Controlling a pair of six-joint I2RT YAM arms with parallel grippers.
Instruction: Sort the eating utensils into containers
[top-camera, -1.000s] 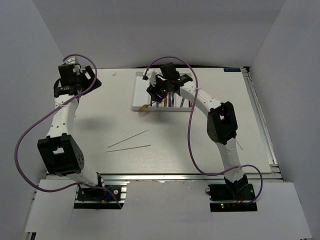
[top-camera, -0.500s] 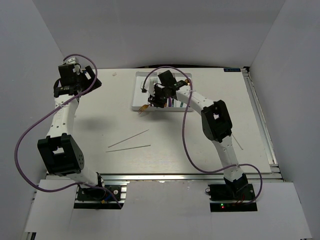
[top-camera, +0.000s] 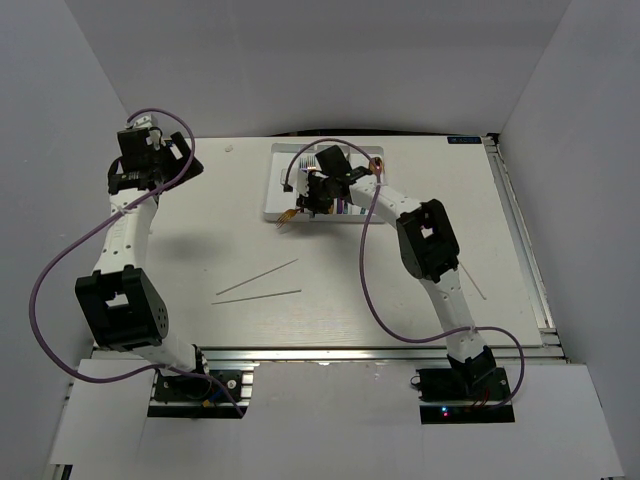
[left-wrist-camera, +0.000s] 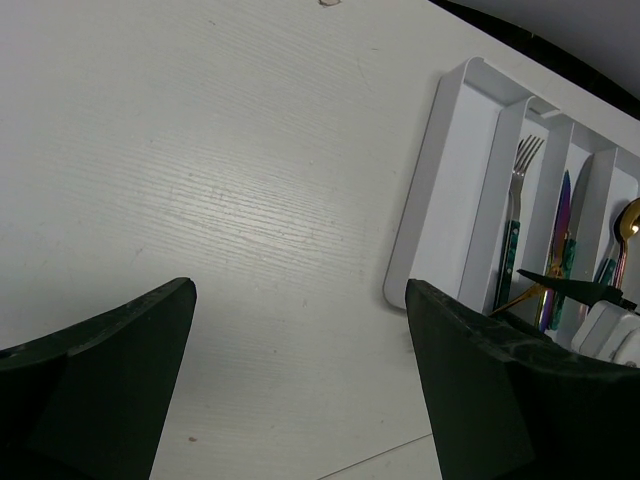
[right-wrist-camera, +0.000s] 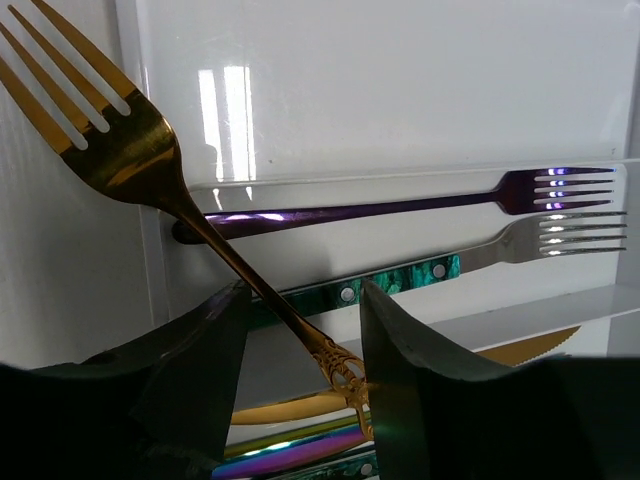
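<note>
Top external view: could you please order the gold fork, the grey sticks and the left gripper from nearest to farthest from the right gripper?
1. Gold fork, between the right gripper's fingers at the tray's near edge.
2. Grey sticks, on the table, left of centre.
3. Left gripper, at the far left.

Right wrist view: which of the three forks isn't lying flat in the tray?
The gold fork: it slants over the tray wall through the right hand, tines outside. The purple fork and teal-handled fork lie flat, side by side.
</note>
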